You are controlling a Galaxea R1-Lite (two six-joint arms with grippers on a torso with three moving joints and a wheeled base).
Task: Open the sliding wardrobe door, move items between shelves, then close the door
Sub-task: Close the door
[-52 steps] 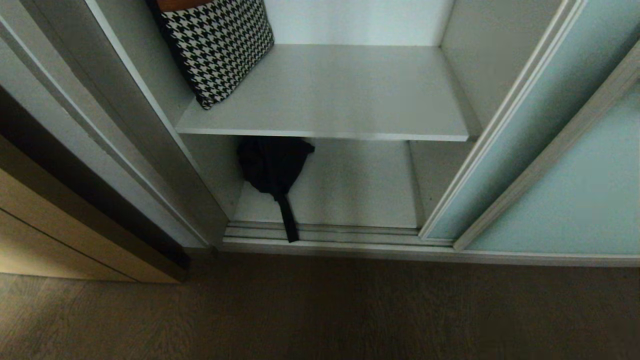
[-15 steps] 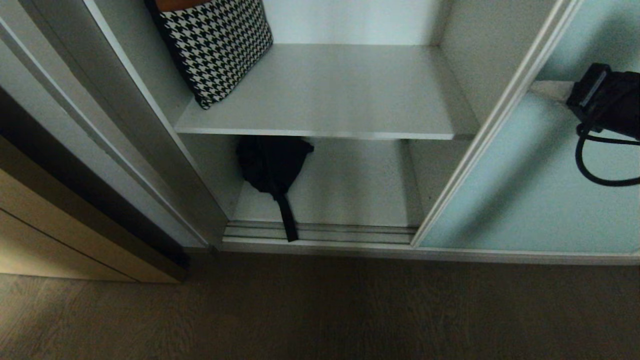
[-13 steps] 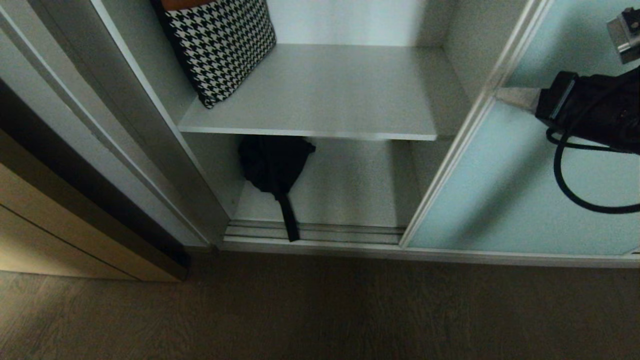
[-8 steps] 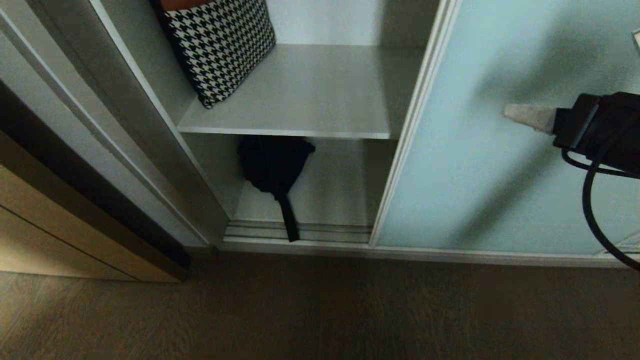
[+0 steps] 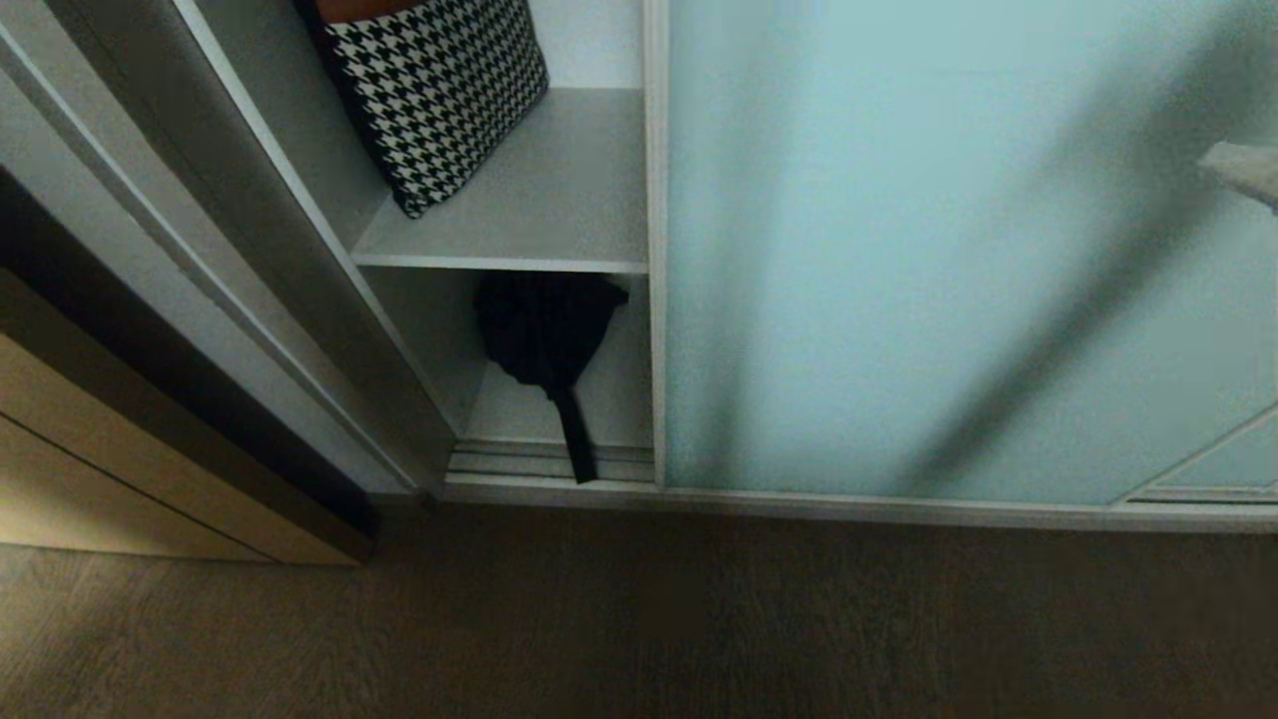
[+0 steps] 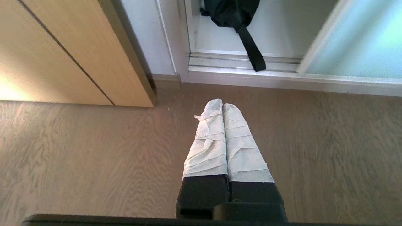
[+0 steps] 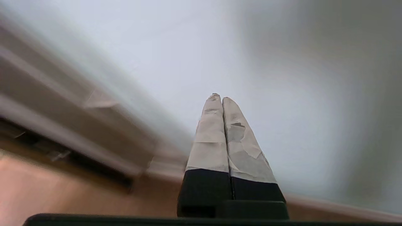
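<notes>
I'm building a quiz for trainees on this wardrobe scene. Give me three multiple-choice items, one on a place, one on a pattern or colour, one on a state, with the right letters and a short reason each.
1. Where does the black pouch bag lie?
A. on the upper shelf
B. on the lower shelf, under the upper shelf
C. on the wooden floor

2. What pattern is on the bag standing on the upper shelf?
A. black-and-white houndstooth
B. red stripes
C. plain blue

3. How does the sliding wardrobe door stand?
A. fully shut
B. taken off its track
C. partly shut, a gap left open on the left

Answers:
1 B: the pouch sits below the upper shelf, its strap trailing onto the floor track.
2 A: the houndstooth bag leans at the shelf's left end.
3 C: both bags still show through the gap beside the door's edge.
</notes>
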